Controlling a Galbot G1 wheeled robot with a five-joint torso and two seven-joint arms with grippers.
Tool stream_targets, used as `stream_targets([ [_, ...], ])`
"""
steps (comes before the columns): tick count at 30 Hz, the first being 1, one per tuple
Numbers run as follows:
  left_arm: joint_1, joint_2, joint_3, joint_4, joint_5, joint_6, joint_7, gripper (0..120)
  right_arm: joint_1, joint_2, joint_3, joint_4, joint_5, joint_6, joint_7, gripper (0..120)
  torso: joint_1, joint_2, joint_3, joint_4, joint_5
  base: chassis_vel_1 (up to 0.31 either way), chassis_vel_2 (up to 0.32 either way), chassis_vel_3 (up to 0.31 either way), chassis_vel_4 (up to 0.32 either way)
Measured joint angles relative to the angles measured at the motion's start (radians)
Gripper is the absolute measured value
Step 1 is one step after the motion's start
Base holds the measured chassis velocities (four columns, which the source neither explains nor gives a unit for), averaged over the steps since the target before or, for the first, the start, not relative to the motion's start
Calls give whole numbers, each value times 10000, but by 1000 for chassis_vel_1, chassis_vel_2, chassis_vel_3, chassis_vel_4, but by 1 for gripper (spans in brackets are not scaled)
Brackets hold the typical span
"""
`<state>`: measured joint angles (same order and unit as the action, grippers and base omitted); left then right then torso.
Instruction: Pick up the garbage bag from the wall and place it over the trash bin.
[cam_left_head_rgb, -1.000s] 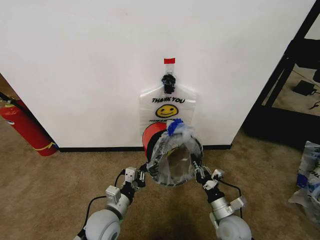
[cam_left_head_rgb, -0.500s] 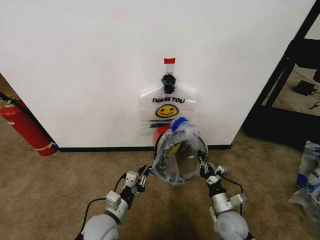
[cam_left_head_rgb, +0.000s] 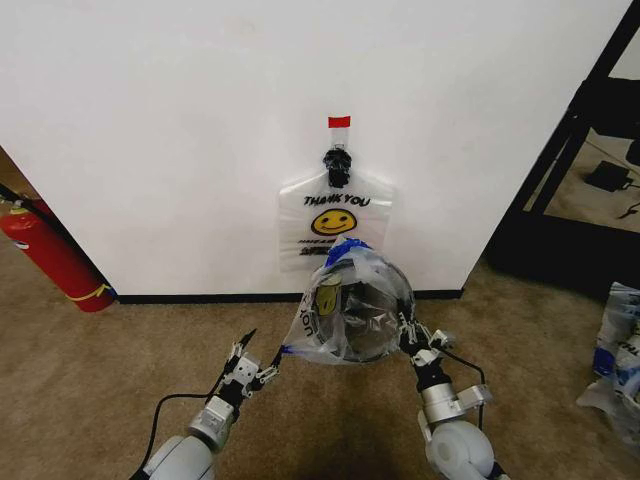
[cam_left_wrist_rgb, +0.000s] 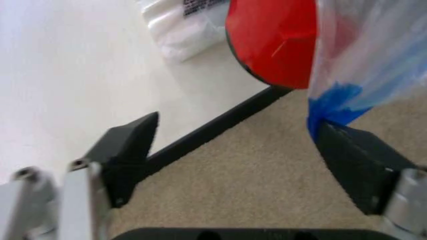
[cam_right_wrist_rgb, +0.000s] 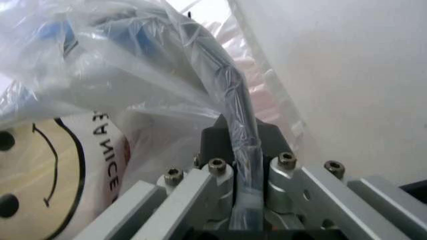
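While the right gripper (cam_left_head_rgb: 405, 325) pinches the garbage bag (cam_left_head_rgb: 352, 312), the left gripper (cam_left_head_rgb: 262, 352) gapes beside it.

A red fire extinguisher (cam_left_head_rgb: 50, 255) leans by the wall on brown carpet (cam_left_head_rgb: 100, 380).

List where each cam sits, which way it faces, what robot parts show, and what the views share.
Head view: on the robot's head, looking forward and down at the white wall and the translucent smiley-face garbage bag stretched over the red trash bin; both arms show, left gripper open, right gripper on the bin's rim.
Left wrist view: on the left arm, facing the wall base past open fingers; bag's blue corner, bin's red base.
Right wrist view: on the right arm, gripper clamping bag and rim.
Shared: all three show the bag.
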<state>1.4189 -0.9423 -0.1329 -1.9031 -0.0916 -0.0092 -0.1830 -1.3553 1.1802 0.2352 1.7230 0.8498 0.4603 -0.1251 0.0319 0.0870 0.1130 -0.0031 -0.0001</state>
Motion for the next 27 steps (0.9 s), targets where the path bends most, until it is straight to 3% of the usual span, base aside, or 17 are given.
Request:
stream_targets([
  [6, 120, -70, 98, -402, -129, -386, 498, 100, -46, -12, 19, -12, -61, 5, -6, 1, 0, 0, 0, -1, 2, 0, 0, 0, 0],
  [16, 289, 95, -120, -682, -36, -1329, 2346, 100, 144, 184, -21, -3, -82, -12, 836, 1, 0, 0, 0, 1, 1, 0, 0, 0, 0],
  [22, 263, 107, -448, -578, 7, -1718, 2906, 100, 146, 153, 9, 54, 26, -73, 821, 1, 0, 0, 0, 1, 0, 0, 0, 0, 0],
  [25, 217, 91, -670, -645, -337, -1808, 2913, 100, 84, 89, 32, 51, -30, -86, 668, 1, 0, 0, 0, 1, 0, 0, 0, 0, 0],
  [27, 68, 134, -993, -1086, -1776, -2000, 2747, 100, -61, -48, 77, -35, -131, -77, 131, 1, 0, 0, 0, 0, 1, 0, 0, 0, 0],
])
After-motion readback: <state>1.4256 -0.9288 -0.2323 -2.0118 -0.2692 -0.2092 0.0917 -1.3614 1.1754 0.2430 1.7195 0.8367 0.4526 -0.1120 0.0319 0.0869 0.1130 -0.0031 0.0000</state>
